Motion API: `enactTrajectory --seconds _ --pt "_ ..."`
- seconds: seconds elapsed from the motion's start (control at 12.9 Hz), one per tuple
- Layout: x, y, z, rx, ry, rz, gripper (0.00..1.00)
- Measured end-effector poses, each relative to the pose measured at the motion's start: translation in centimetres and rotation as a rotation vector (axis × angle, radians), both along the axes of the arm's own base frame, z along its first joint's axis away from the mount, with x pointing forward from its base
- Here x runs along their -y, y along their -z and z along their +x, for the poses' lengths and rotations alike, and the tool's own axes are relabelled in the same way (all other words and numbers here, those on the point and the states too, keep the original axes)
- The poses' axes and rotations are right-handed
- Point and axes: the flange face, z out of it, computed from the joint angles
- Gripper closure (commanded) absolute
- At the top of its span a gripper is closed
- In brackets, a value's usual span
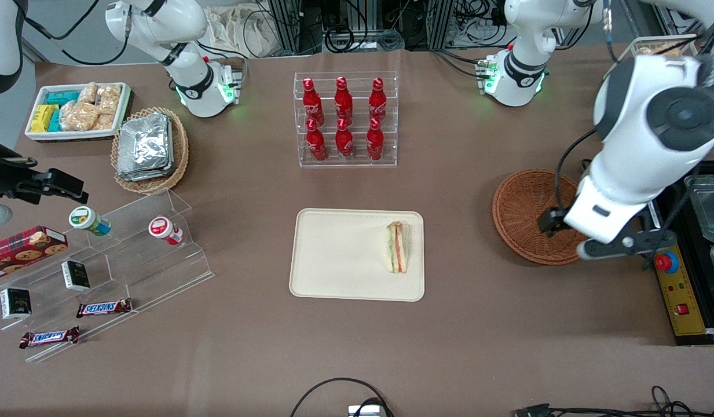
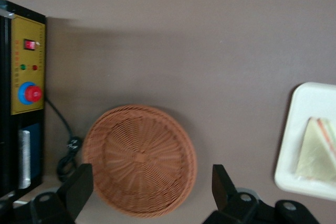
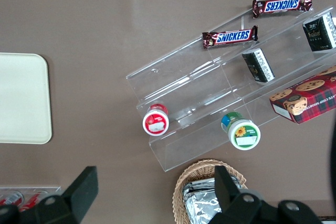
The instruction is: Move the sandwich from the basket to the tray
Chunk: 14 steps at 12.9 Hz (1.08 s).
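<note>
The sandwich (image 1: 398, 247) lies on the tray (image 1: 339, 260), at its edge toward the working arm, long axis running near to far, narrow end nearest. The basket (image 1: 524, 211) sits apart on the counter (image 1: 478, 347); the pincer (image 2: 152, 190) hovers above it, spread wide, holding nothing. Farther: 6 red bottles (image 1: 344, 119).

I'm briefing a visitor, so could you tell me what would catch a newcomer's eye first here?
Probably the sandwich, lying on the cream tray at the table's middle, at its edge nearer the working arm. Next, the empty wicker basket with the open tool above it, and the red bottles in their clear rack.
</note>
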Motion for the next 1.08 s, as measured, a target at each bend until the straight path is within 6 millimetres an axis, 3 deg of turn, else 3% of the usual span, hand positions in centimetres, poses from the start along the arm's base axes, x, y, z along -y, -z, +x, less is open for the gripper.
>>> enactTrajectory --seconds 0.46,0.77,1.08 --pt "-7.0 -6.4 -5.6 -0.064 0.062 -0.118 0.00" --pt "-6.7 -8.7 -7.5 -0.054 0.070 -0.122 0.00" --pt "-6.7 -9.1 -8.0 -0.056 0.071 -0.125 0.00"
